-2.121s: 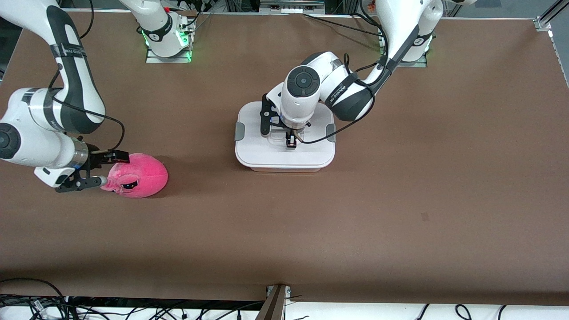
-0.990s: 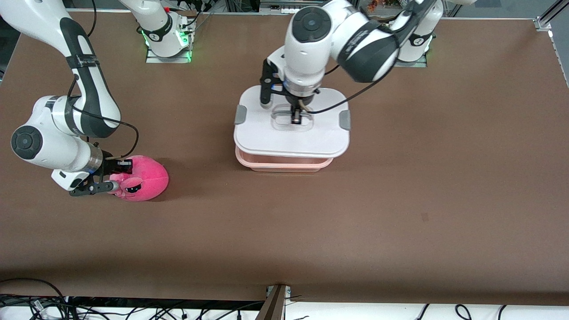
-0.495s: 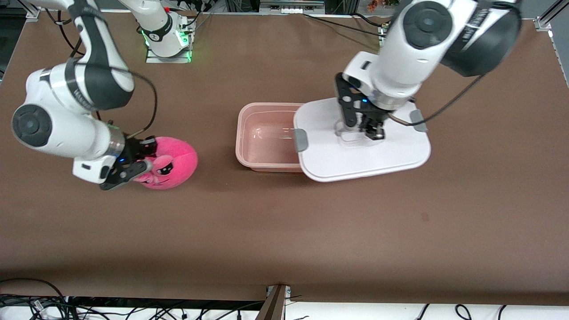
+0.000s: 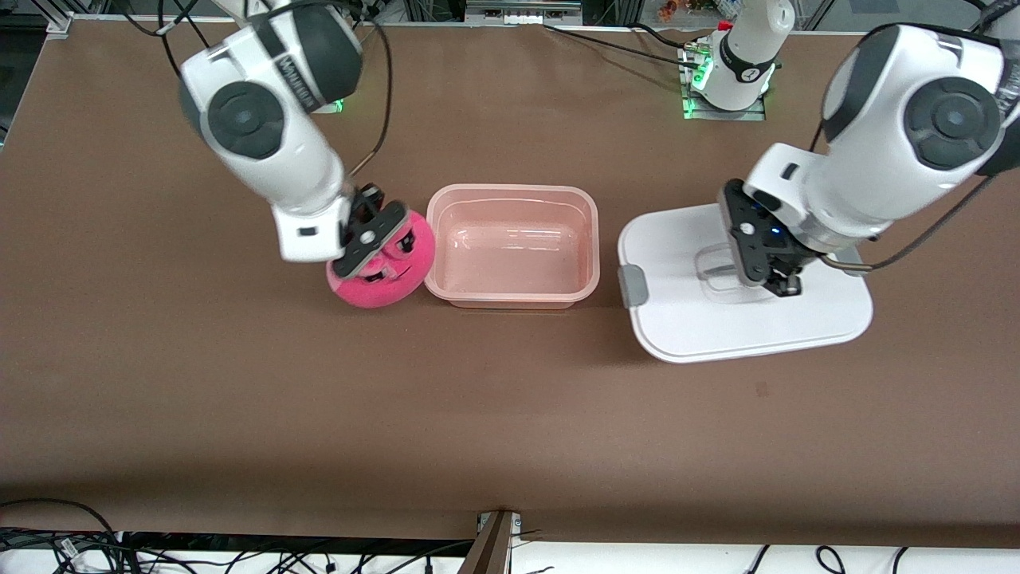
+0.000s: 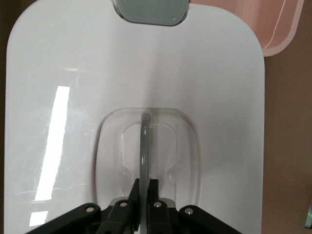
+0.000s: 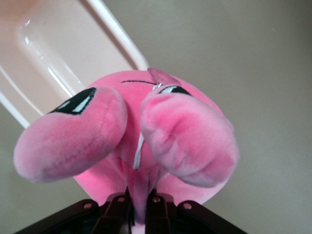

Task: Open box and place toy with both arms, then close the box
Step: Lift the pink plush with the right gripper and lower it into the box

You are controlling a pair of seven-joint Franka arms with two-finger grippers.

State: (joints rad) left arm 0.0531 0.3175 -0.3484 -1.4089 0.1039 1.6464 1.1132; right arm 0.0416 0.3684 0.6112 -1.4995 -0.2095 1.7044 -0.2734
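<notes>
— Jaws first: we see the right gripper [image 4: 381, 237] clamped on the pink toy [image 4: 381, 281], carried just beside the open box [image 4: 511, 245], toward the right arm's end.

— Agreed. We see the left gripper [image 4: 777, 275] pinching the handle of the white lid [image 4: 741, 319], over the table [image 4: 510, 414] toward the left arm's end.

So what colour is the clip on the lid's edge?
Grey; the clip on the white lid shows best in the front view.

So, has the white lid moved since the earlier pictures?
Yes. The lid, held by the left gripper, has left the pink tub and now is beside it, toward the left arm's end of the table.
</notes>
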